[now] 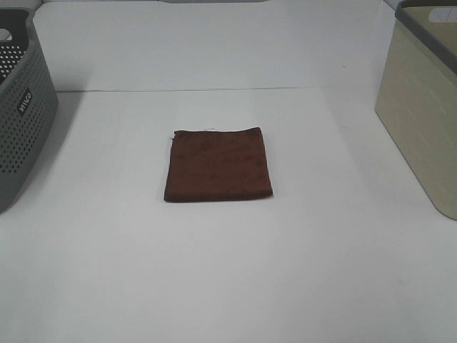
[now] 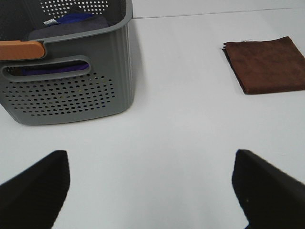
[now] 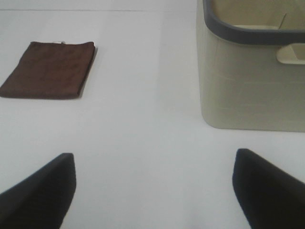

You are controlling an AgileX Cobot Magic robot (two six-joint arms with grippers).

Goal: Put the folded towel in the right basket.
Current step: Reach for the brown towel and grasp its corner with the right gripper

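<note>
Right gripper (image 3: pixel 153 156) wide, brown towel (image 3: pixel 50 69) flat

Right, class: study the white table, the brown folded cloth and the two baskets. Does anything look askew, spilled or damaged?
Nothing stands out. The dark brown folded towel lies flat on the white table, apart from both containers. The grey perforated plastic basket and the beige solid-walled bin stand upright; no spill or damage shows.

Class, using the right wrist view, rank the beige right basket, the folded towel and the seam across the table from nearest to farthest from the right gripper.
1. The right basket: nearest, at the table's right side, just ahead of the right gripper.
2. The folded towel: farther, mid-table.
3. The table seam: farthest, behind both.
</note>
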